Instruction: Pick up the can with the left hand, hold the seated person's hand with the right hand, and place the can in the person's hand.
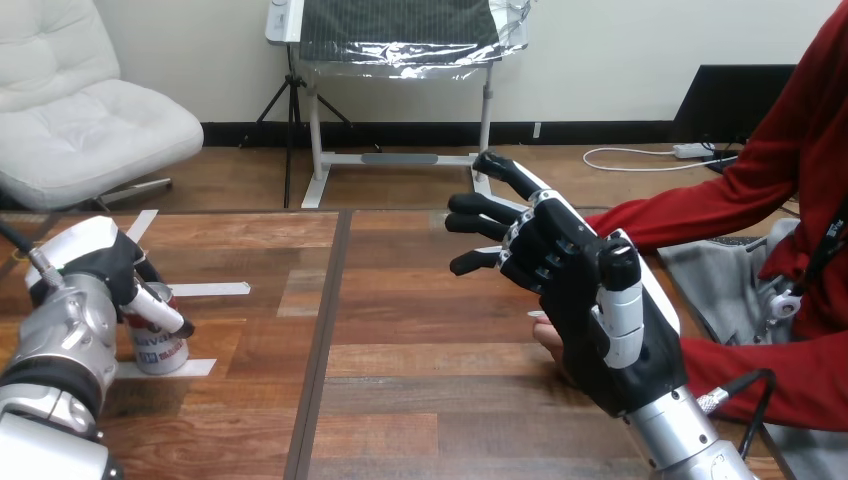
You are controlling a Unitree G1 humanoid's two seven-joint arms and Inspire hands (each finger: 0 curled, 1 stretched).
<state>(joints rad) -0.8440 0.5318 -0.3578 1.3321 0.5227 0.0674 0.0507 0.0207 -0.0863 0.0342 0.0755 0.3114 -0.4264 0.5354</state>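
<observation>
Left hand, head view: fingers curled round can, which stands on worktop just below the palm. Can: judged light, stiff, smooth-sided; take mid-body. Right hand: fingers spread, over person's hand.

1. The head view looks from above the table's near edge, forward and down across the wooden table.
2. It faces the table's far edge, which runs level across the view a little above the middle; the tabletop takes up the lower part.
3. The camera sits close. The left hand comes in at the lower left corner, beside the can near the table's left edge. The right hand rises large from the bottom right.
4. The table's right edge falls inside the view, with the person's hand just behind the right hand.
</observation>
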